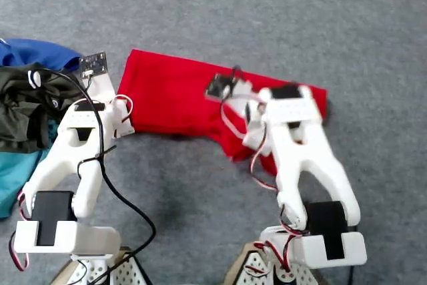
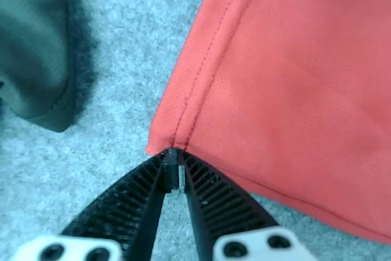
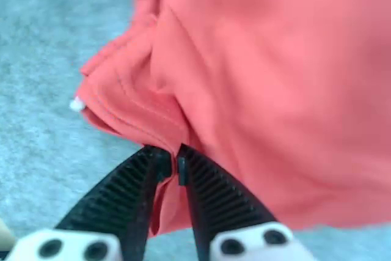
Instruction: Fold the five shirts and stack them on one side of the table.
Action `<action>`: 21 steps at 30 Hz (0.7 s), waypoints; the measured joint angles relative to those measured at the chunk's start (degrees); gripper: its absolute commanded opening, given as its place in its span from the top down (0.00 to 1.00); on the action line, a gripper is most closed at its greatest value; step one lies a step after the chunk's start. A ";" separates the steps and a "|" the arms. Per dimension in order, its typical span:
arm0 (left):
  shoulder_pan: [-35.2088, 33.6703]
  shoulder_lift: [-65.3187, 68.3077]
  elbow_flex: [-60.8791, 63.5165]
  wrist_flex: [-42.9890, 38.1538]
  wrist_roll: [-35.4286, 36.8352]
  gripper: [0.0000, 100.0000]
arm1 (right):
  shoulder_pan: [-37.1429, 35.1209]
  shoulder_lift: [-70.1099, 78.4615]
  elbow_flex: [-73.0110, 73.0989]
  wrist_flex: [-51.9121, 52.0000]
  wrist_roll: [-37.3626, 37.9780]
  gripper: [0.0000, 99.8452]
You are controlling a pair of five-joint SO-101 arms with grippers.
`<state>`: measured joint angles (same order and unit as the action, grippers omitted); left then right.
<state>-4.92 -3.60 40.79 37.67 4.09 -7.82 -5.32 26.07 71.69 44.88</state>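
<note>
A corner of the red shirt (image 2: 293, 77) is pinched by the clenched left gripper (image 2: 174, 166), and a bunched fold at its near edge is clamped by the right gripper (image 3: 171, 160). The shirt is spread across the middle of the table (image 1: 373, 31). Other shirts (image 1: 27, 98) are heaped at the left edge.

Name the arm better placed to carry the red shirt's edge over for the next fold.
Probably right: the left gripper pinches a flat corner of the red shirt, while the right gripper is already moving the bunched cloth.
</note>
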 measured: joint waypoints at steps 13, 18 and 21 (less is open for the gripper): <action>0.00 0.00 0.00 0.00 0.00 0.98 | 4.57 31.47 -46.95 14.15 5.89 1.00; 0.00 0.00 0.00 0.00 0.00 0.98 | 4.57 45.89 -66.20 20.40 9.49 0.99; 0.00 0.00 0.00 0.00 0.00 0.98 | 4.57 52.92 -75.43 23.12 12.66 0.90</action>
<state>-4.92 -3.60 40.79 37.67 4.09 -3.25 47.60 -49.36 94.81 57.54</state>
